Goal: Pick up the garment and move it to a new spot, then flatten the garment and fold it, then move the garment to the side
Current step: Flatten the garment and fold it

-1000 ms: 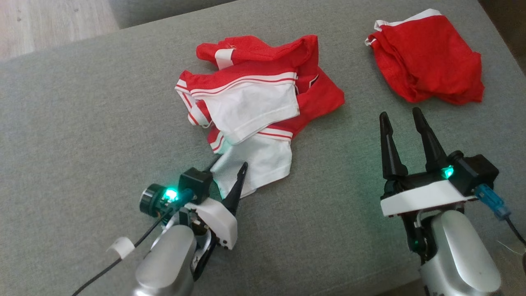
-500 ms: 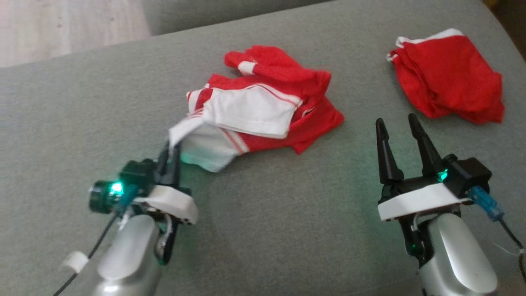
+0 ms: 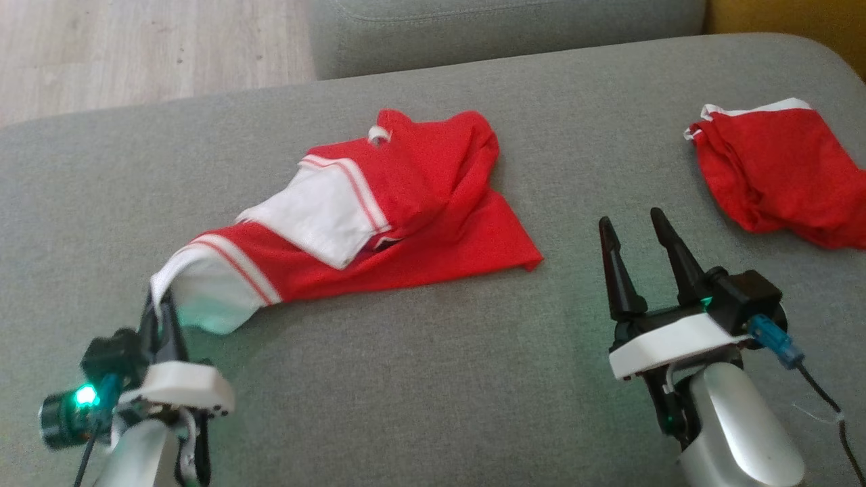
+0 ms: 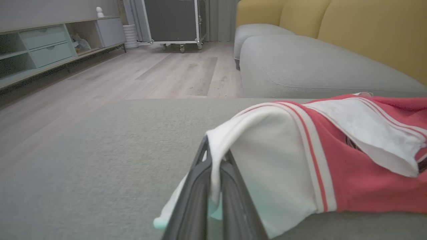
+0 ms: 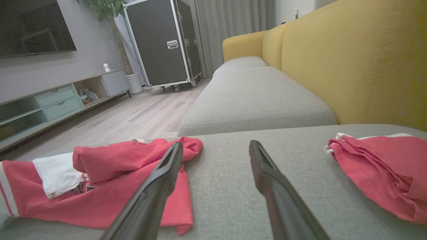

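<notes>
Left gripper (image 3: 159,301) pinches the garment (image 3: 419,223) by its white hem.
Garment trails from lower left to frame centre on the grey cushion (image 3: 433,379); right gripper (image 3: 628,216), lower right, fingers spread, holding nothing.

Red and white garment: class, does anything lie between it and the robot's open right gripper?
Nothing visible does. Only bare grey cushion separates the right gripper from the near corner of the garment. The other red garment lies off to the gripper's right, out of that path.

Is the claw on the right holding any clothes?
No, the right gripper is open with bare grey cushion between its fingers, while the left gripper pinches the garment.
</notes>
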Motion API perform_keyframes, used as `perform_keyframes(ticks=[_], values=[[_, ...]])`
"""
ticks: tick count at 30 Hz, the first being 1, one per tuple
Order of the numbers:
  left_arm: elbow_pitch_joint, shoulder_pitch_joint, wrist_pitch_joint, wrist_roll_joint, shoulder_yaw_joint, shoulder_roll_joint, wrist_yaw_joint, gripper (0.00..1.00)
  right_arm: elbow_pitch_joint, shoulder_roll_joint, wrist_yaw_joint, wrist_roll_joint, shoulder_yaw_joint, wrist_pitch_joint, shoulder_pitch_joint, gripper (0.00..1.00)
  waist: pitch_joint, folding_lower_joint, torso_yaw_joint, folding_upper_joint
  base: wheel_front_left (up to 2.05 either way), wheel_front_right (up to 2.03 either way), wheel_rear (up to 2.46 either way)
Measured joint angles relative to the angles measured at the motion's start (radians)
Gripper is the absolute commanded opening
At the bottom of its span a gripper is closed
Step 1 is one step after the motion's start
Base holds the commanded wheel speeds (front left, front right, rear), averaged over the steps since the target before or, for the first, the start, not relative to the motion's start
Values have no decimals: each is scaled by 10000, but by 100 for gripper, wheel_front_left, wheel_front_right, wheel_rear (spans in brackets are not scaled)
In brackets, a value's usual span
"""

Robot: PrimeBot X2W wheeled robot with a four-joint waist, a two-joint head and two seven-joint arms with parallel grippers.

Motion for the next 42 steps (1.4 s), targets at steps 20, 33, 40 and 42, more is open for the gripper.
perform_keyframes(ticks=[20, 33, 40, 42], values=[[-2869, 947, -29, 460, 378, -523, -136, 100, 52, -2, 2, -119, 58, 0, 173, 100, -491, 1, 477, 0, 0, 0, 0], [-4065, 1576, -46, 1058, -21, -1285, -995, 100, -84, -2, 2, -244, 688, 2, 382, 100, -538, 1, 1389, 0, 0, 0, 0], [-3661, 1476, -46, 1101, -303, -1499, -1279, 100, 545, -15, 2, -453, 2389, 669, -1479, 100, -171, 2, 2201, 0, 0, 0, 0], [-3544, 1368, -46, 1101, -336, -1549, -1358, 100, 1172, -17, 2, -479, 2788, 1047, -2031, 100, -54, 2, 2451, 0, 0, 0, 0]])
